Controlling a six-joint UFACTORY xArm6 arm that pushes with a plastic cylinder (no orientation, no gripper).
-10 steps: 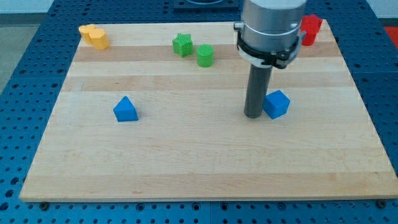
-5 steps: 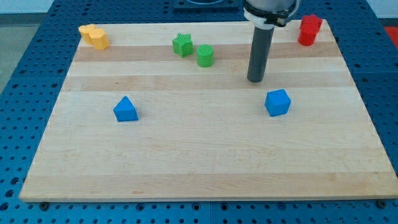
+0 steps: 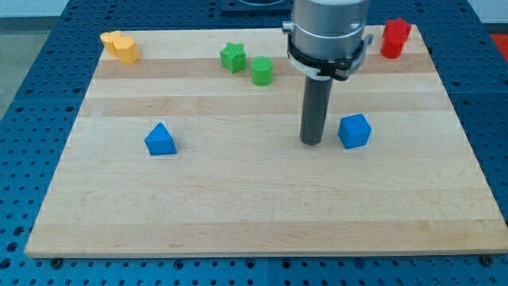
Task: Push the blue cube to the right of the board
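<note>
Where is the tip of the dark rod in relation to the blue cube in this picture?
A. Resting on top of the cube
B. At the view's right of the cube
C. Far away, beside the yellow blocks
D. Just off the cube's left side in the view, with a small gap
D: my tip stands on the board just to the view's left of the blue cube, with a narrow strip of wood showing between them.

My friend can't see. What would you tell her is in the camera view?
My tip stands just left of the blue cube, a small gap between them, on a wooden board. A blue triangular block sits far left.
</note>
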